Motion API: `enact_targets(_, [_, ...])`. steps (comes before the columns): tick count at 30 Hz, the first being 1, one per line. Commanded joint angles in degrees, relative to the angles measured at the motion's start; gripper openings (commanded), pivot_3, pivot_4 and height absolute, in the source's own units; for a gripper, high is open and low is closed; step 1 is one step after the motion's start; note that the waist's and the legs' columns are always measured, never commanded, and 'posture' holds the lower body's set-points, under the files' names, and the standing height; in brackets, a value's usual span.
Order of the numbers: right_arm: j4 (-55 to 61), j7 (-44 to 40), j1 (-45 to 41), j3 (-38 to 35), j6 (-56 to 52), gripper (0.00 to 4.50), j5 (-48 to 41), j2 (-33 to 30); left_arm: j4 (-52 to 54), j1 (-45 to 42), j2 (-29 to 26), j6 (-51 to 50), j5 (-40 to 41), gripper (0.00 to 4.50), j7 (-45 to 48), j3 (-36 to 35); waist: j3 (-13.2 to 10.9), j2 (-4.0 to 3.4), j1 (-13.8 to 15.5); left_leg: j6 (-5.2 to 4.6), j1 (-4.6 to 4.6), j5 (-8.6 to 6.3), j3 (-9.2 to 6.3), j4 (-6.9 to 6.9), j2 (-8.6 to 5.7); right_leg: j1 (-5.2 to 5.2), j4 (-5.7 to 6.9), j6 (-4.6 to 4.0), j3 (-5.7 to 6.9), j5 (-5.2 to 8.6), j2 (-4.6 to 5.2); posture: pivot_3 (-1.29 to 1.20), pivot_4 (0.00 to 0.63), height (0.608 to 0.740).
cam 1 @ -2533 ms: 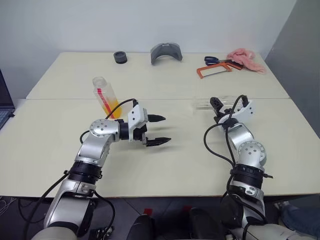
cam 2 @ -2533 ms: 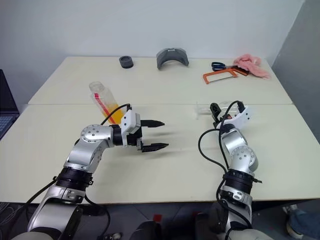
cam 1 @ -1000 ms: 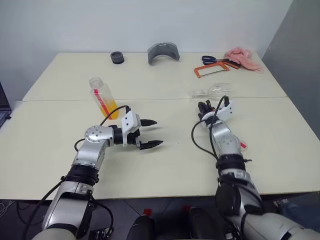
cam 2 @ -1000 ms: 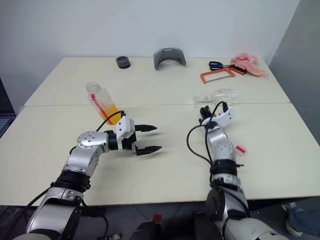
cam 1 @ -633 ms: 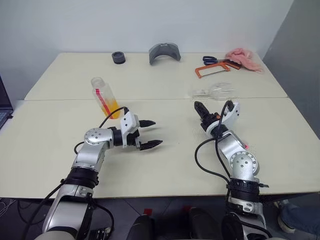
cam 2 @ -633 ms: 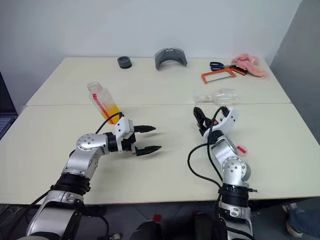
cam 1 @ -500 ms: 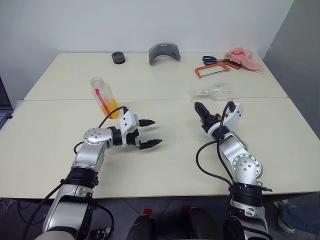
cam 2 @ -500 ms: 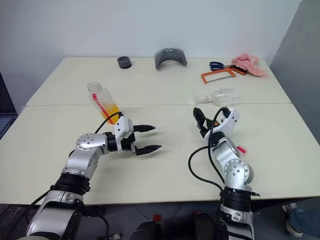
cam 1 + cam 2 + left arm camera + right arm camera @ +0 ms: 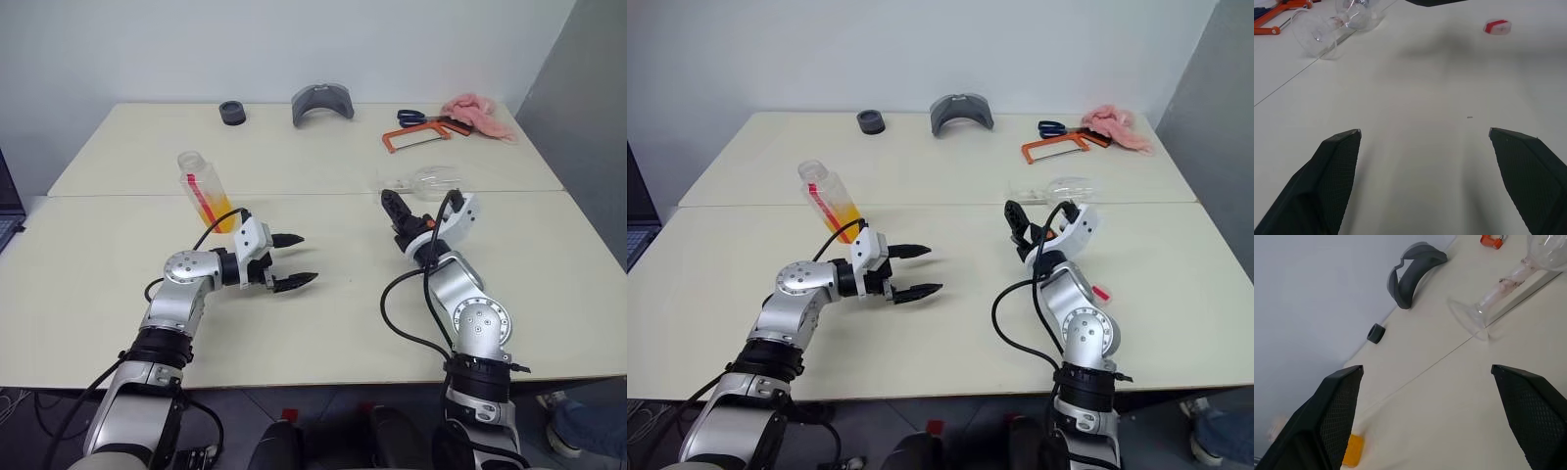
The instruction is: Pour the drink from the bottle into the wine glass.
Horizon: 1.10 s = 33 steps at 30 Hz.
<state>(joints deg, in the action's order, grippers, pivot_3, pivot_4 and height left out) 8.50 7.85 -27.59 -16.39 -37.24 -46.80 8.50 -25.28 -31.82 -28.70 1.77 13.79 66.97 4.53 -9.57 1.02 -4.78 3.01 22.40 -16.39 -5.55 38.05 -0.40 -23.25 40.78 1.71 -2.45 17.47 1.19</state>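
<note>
Both grippers, left (image 9: 291,260) and right (image 9: 1027,231), spread wide, empty; clear stemmed wine glass (image 9: 423,179) lying sideways beyond right; uncapped clear plastic bottle (image 9: 205,190) of orange drink (image 9: 220,215) upright.

Counted on the table (image 9: 323,323): one bottle (image 9: 204,190); one wine glass (image 9: 423,180), lying on its side; one red cap (image 9: 1098,293); one black ring (image 9: 232,113); one grey curved piece (image 9: 322,102); one orange saw (image 9: 415,137); one pair of scissors (image 9: 419,117); one pink cloth (image 9: 475,111).
</note>
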Motion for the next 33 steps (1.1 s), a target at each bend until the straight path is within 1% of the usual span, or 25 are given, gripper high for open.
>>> enact_targets(1, [0.25,0.49,-2.05,-0.76,2.05,4.47,-1.72,0.98,1.17,-0.57,0.13,1.04,0.21,4.50,0.22,-0.54,0.00,0.00,0.00,0.00,0.00,0.00,-0.01,0.00,0.00,0.00,0.00,0.00,0.00,0.00,0.00,0.00,0.150,0.740])
enact_targets(12, [0.74,0.74,-2.11,0.49,1.58,4.47,-3.95,0.55,0.54,-0.74,0.39,1.59,0.03,4.50,0.48,-0.37,0.00,0.00,0.01,0.00,0.00,0.00,0.00,-0.01,0.00,0.00,0.00,0.00,0.00,0.00,0.00,0.00,0.150,0.740])
enact_targets(19, [-0.59,4.40,-2.49,-1.28,2.15,4.47,-5.54,0.95,0.62,-0.83,0.59,1.85,0.00,4.50,0.24,-0.41,0.00,0.00,0.01,0.00,0.00,0.00,0.00,-0.01,0.00,0.00,-0.01,0.00,0.00,0.00,0.00,0.00,0.150,0.740])
enact_targets(27, [-2.44,10.06,-3.27,-2.98,3.62,4.47,-3.26,0.01,0.64,-1.22,1.51,2.23,-0.17,4.50,-1.35,-0.83,0.00,0.00,0.00,0.00,0.00,0.00,0.00,-0.02,0.00,0.00,-0.01,0.00,-0.01,0.00,0.00,0.00,0.150,0.740])
enact_targets(33, [-2.46,11.49,-2.95,-2.89,3.71,4.47,-3.36,-0.11,0.95,-1.12,1.70,2.07,-0.13,4.50,-1.98,-0.92,0.00,0.00,0.00,0.00,0.00,0.00,0.01,-0.02,0.01,0.00,-0.01,0.00,-0.01,0.00,0.00,0.00,0.150,0.740])
